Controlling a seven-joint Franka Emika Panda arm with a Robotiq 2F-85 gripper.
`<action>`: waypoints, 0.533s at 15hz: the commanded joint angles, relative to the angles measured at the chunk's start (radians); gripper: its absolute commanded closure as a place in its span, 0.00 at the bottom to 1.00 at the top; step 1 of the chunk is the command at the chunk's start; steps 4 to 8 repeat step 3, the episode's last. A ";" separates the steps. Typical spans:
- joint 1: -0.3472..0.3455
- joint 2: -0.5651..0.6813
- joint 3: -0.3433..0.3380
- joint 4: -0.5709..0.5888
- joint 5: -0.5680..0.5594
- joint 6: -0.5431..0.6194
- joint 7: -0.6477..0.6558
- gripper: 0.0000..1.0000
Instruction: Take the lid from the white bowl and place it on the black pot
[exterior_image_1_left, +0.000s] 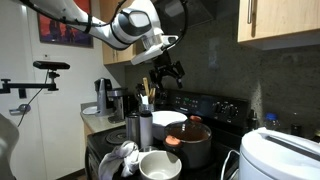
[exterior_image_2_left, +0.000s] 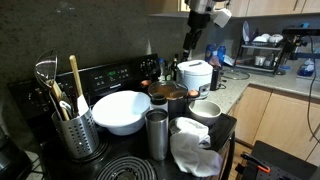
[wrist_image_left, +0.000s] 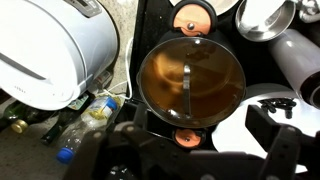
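The orange-brown lid (wrist_image_left: 190, 78) sits on the black pot (wrist_image_left: 150, 118), seen from straight above in the wrist view, with orange-red tabs at two opposite sides. The lidded pot also shows in both exterior views (exterior_image_1_left: 190, 138) (exterior_image_2_left: 166, 92) on the stove. My gripper (exterior_image_1_left: 168, 72) (exterior_image_2_left: 192, 47) hangs high above the pot, open and empty. Its dark fingers (wrist_image_left: 205, 152) frame the lower edge of the wrist view, apart from the lid. A white bowl (exterior_image_1_left: 160, 166) (exterior_image_2_left: 205, 110) stands empty at the stove's front.
A big white appliance (exterior_image_1_left: 282, 155) (exterior_image_2_left: 193, 75) (wrist_image_left: 50, 50) stands beside the pot. A larger white bowl (exterior_image_2_left: 122, 112), steel cups (exterior_image_1_left: 140, 128) (exterior_image_2_left: 157, 135), a crumpled cloth (exterior_image_2_left: 195, 152) and a utensil holder (exterior_image_2_left: 68, 125) crowd the stove. Bottles (wrist_image_left: 80, 125) stand by the appliance.
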 joint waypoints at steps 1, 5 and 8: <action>0.006 0.001 -0.005 0.003 -0.002 -0.003 0.002 0.00; 0.006 0.001 -0.005 0.002 -0.002 -0.003 0.002 0.00; 0.006 0.001 -0.005 0.002 -0.002 -0.003 0.002 0.00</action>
